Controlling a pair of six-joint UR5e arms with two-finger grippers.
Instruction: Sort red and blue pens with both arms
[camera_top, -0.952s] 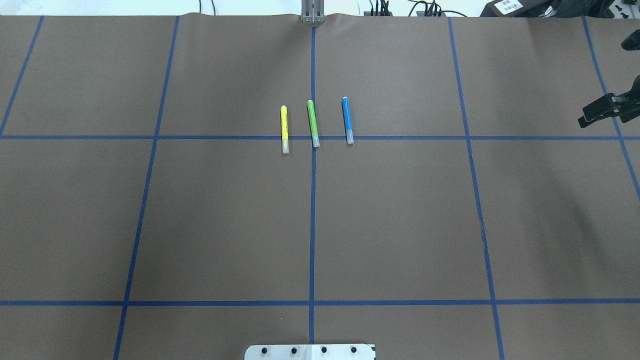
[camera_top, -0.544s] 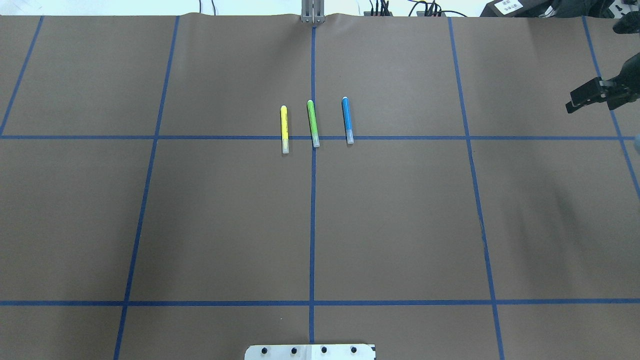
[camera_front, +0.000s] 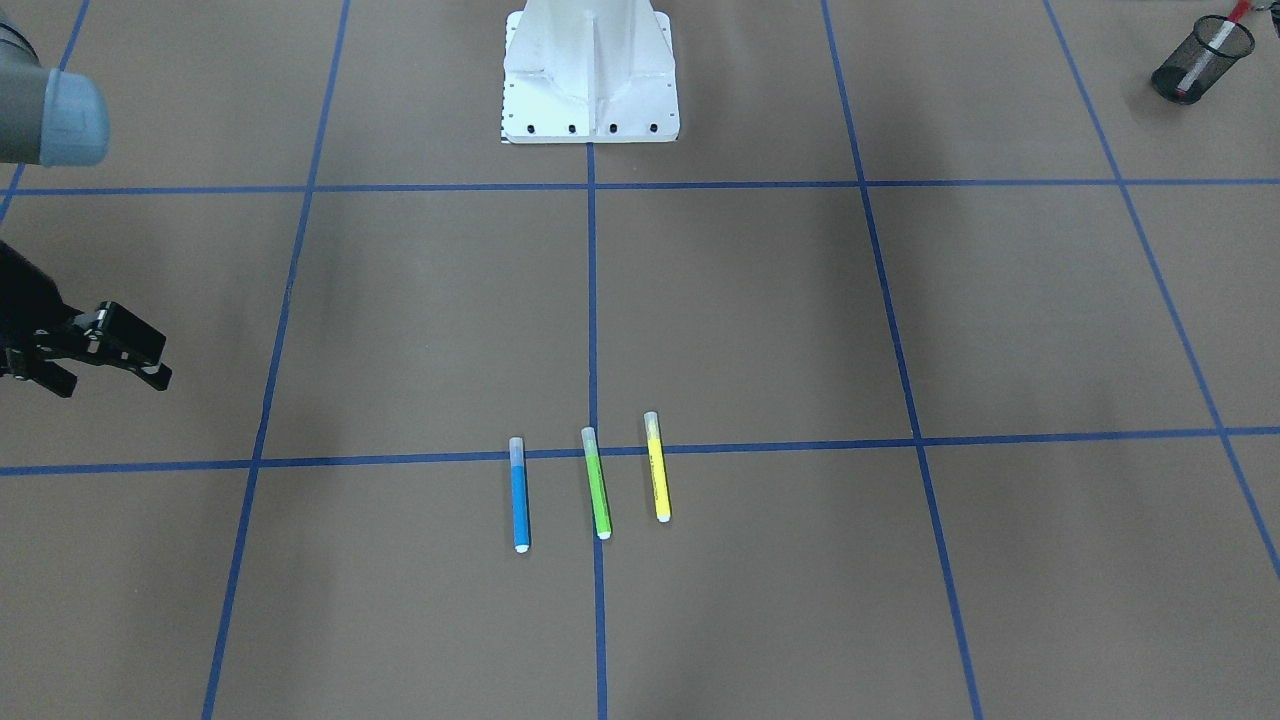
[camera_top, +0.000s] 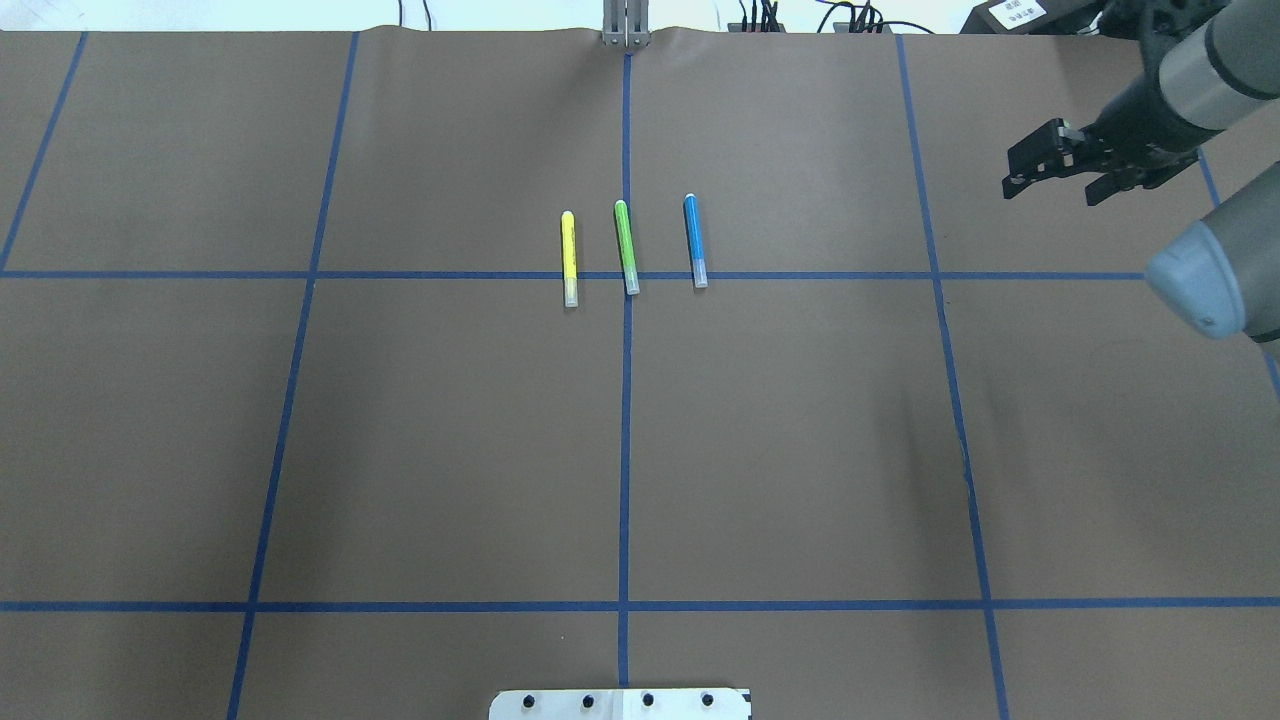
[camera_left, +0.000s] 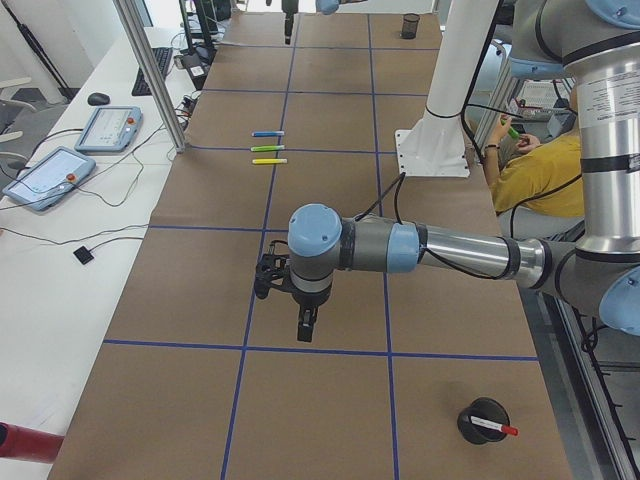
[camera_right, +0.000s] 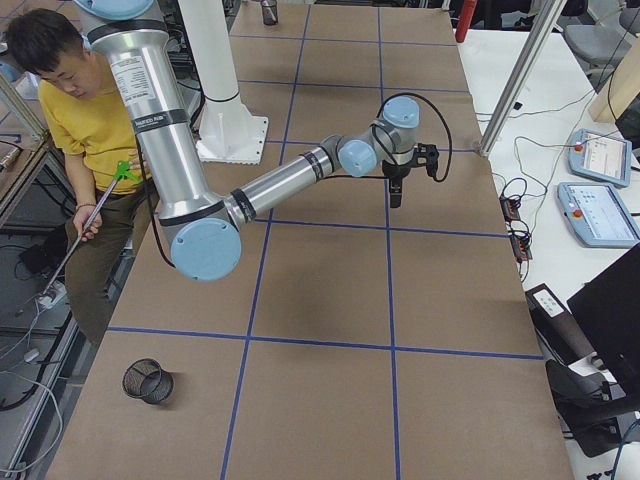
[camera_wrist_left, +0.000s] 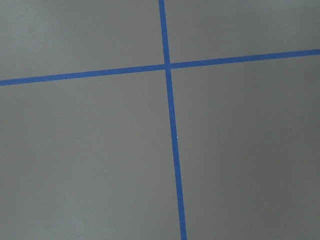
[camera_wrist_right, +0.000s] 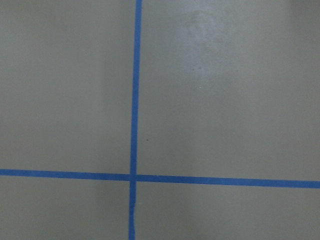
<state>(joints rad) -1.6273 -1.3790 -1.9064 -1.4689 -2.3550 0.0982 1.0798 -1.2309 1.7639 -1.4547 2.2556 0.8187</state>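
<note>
The worktop (camera_top: 450, 450) is wearing a flat brown cover, smooth like paper, with thin blue tape lines (camera_top: 624, 450) making big squares on it. Three skinny round pens are lying flat in a row near the middle, side by side but not touching.

The blue pen (camera_top: 694, 240) is lying at the robot's right end of the row. It is showing a bright blue body, a small white end far from the robot and a clear greyish cap near the robot. The cap is crossing a tape line. The green marker (camera_top: 626, 246) is lying in the middle, on the centre line, and the yellow marker (camera_top: 568, 258) is lying on its other side.

The red pen (camera_left: 492, 427) is sitting tilted in a round black mesh cup (camera_left: 484, 421) at the worktop's end on the robot's left. It is showing a white body and a red end. The overhead view is not showing this cup, but the front-facing and left side views are.

The right gripper (camera_top: 1058, 178) is hanging over the worktop, well apart from the blue pen. Its two black fingers are spreading wide with nothing between them. The left gripper (camera_left: 305, 322) is pointing down near a tape line. Only the left side view is showing it, so I cannot tell if it is wide or narrow. Both wrist cameras are showing only brown cover and crossing tape.
</note>
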